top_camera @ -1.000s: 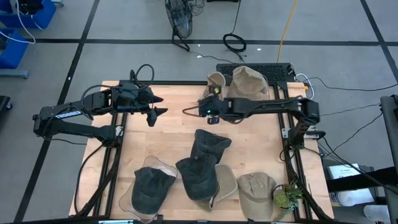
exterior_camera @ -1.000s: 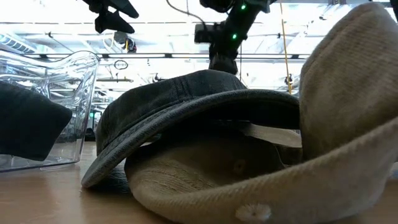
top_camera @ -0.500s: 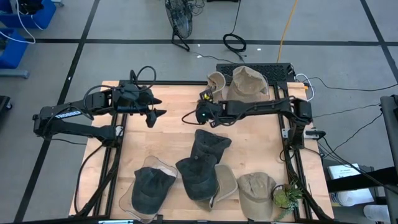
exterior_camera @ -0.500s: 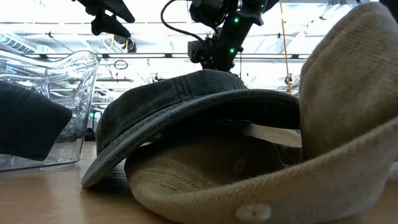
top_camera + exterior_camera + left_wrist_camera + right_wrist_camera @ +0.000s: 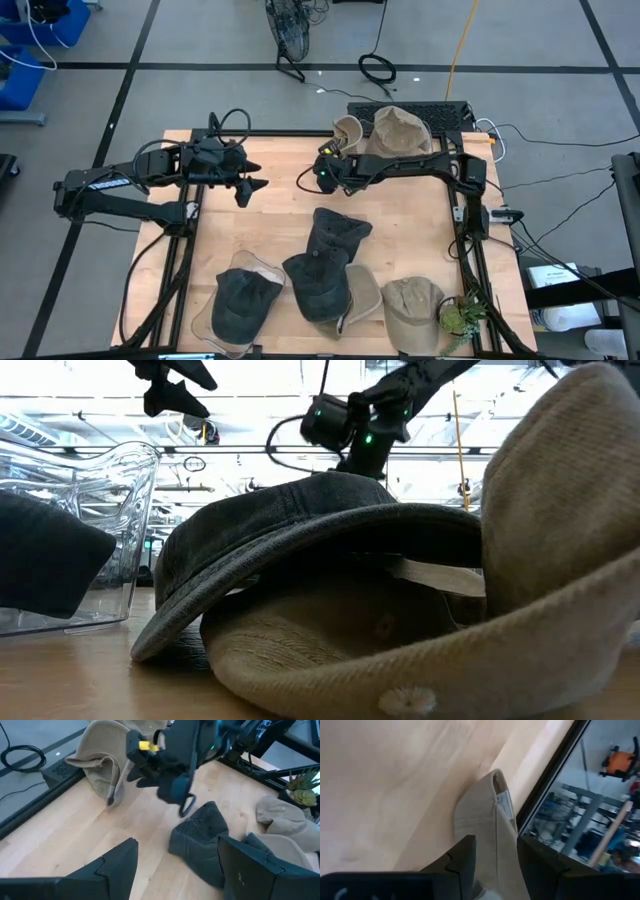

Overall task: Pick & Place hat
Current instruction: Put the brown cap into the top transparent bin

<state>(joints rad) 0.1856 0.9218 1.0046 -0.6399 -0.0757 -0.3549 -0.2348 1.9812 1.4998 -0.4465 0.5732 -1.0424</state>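
Two tan hats lie at the table's far edge, a smaller one [image 5: 346, 130] and a larger one [image 5: 402, 130] partly on a black mat. My right gripper [image 5: 323, 172] sits low beside the smaller tan hat [image 5: 102, 750], tipped downward and open. In the right wrist view its two fingers stand on either side of that hat's pale edge [image 5: 492, 817]. My left gripper [image 5: 254, 185] hangs open over the table's left half, nothing between its fingers [image 5: 177, 847]. Several dark and tan hats lie toward the near edge. My right gripper has one finger [image 5: 462, 857] on each side of the smaller tan hat's edge [image 5: 495, 840], which rests on the wooden table. The fingers come slanting down from the table's right. Whether they touch the cloth I cannot tell.
A dark hat [image 5: 338, 235] lies mid-table, another [image 5: 315, 285] nearer. A third [image 5: 240, 300] sits in a clear container [image 5: 90, 530]. Tan hats [image 5: 410, 310] and a small plant [image 5: 460, 315] lie near right. Bare wood shows between the two grippers.
My right gripper has sunk toward the table, shifted toward the table's left edge next to the smaller tan hat, and rolled about its own axis. My left gripper has stayed in place.
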